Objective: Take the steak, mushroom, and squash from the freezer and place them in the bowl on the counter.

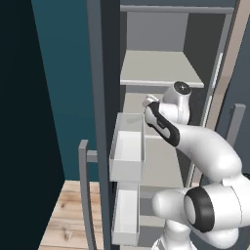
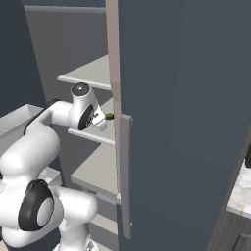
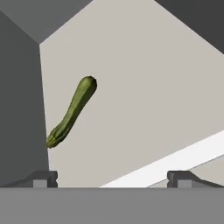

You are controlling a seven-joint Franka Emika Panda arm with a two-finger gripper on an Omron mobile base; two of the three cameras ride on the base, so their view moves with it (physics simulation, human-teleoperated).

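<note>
We are holding our gripper with its two fingers spread wide apart, gripping nothing. Just past them, the green squash is lying on a pale shelf inside the freezer, close to the dark side wall and well apart from our fingers.

Matt grey freezer shelves, speckled green squash, glossy white arm

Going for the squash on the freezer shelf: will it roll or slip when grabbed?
The squash is long and round-bodied, lying flat on the shelf, so a nudge would probably roll it. Its skin looks smooth, possibly slippery. It looks stiff; the open end effector should likely close across its middle.
</note>
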